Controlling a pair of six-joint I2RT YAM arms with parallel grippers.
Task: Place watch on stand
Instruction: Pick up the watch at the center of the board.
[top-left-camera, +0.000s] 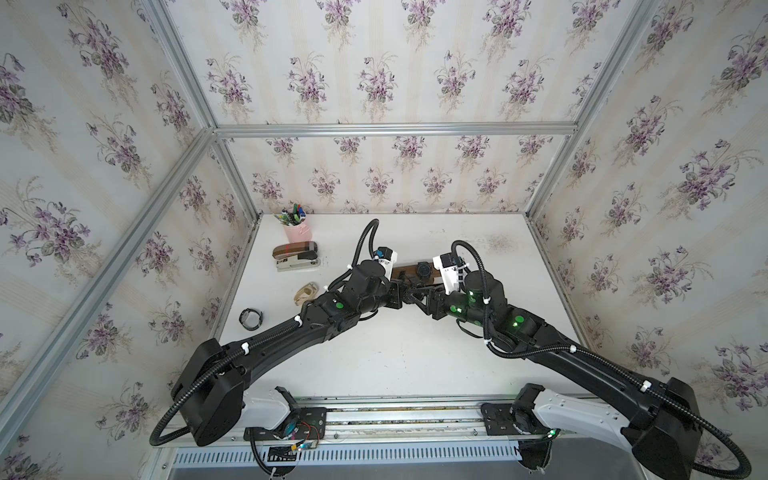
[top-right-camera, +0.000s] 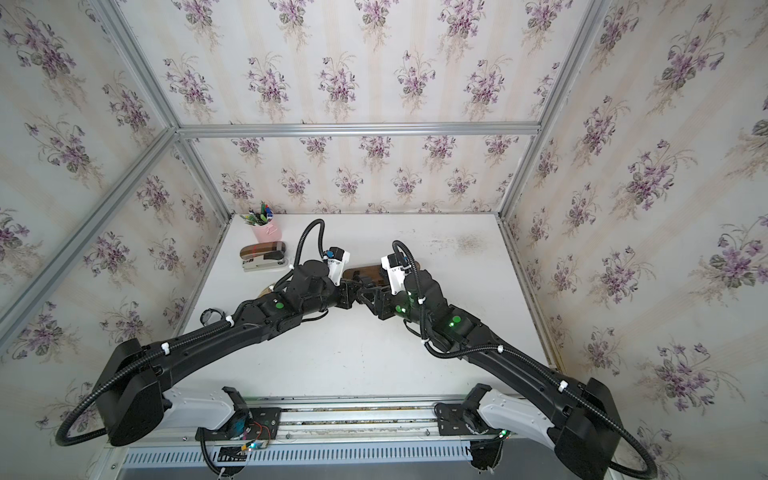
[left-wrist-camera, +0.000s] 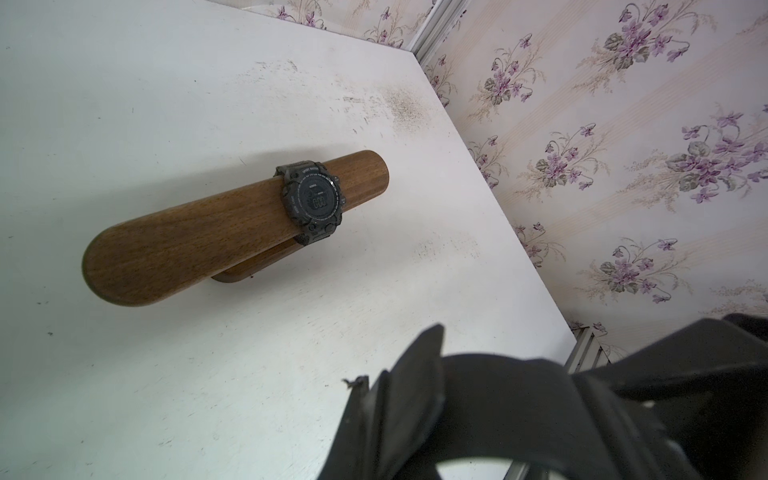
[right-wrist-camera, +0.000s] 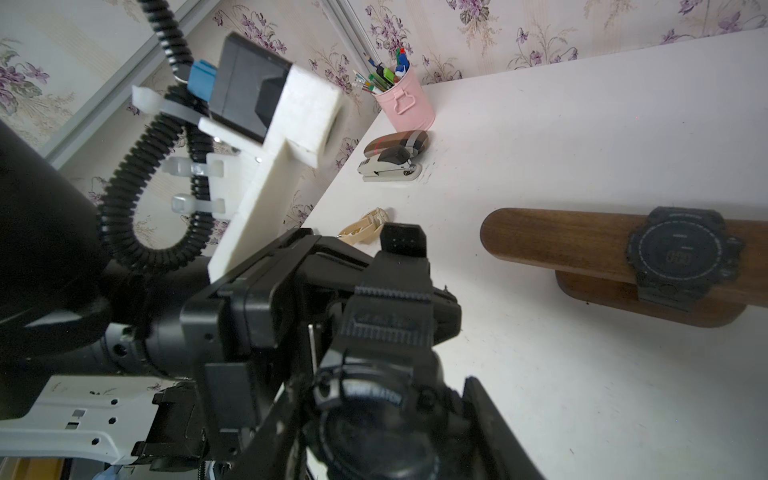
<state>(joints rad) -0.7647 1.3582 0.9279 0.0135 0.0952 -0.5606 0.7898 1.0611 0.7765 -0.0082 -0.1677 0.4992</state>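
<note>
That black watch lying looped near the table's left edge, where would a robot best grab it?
Likely by its strap, from straight above: the black looped watch lies as an open ring on the white table, so one gripper finger could drop inside, one outside.

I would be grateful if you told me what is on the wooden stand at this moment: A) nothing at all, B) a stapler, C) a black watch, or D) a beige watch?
C: a black watch is wrapped around the bar of the stand with its round face showing, while the beige watch lies apart from it.
</note>
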